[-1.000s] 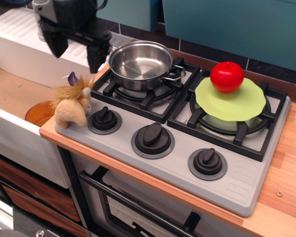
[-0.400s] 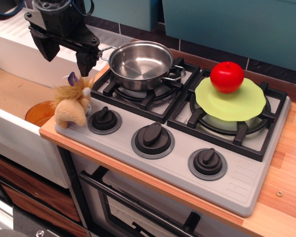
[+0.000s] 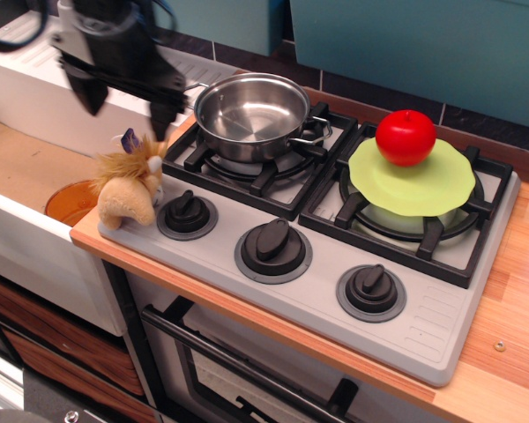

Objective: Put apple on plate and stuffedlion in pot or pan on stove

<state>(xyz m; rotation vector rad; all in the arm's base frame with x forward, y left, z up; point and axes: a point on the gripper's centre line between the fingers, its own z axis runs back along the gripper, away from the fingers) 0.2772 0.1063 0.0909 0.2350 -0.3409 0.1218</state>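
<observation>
The hand (image 3: 126, 104) hangs at the upper left, blurred, with its two dark fingers (image 3: 165, 115) spread apart and pointing down, empty, just above and slightly to the 11 o'clock side of the stuffedlion (image 3: 132, 185). The stuffedlion sits upright at the near left corner of the stove (image 3: 423, 330), on the wooden tabletop (image 3: 511, 352) edge, its shaggy mane clear of the leftmost knob (image 3: 186, 214) at its 3 o'clock; a purple tuft stands on its head. The pot (image 3: 251, 115) rests on the left burner grate (image 3: 256, 176), at about 2 o'clock from the stuffedlion, shiny and empty, with a wire loop handle pointing toward 3 o'clock and another toward the hand. The plate (image 3: 419, 189) lies flat over the right burner grate (image 3: 463, 256), and the apple (image 3: 406, 137) stands on it, toward the plate's far 12 o'clock edge, stem dimple up. Two more black knobs, the middle knob (image 3: 273, 247) and the right knob (image 3: 371, 291), line the stove's near face, running toward 4 o'clock. An orange disc (image 3: 70, 203) lies in the white sink (image 3: 35, 247) at 9 o'clock from the stuffedlion, partly hidden behind it. Teal panels (image 3: 406, 44) back the scene at 12 o'clock. No brand, label or writing can be read on any of these things; the knobs and stove face are plain.
</observation>
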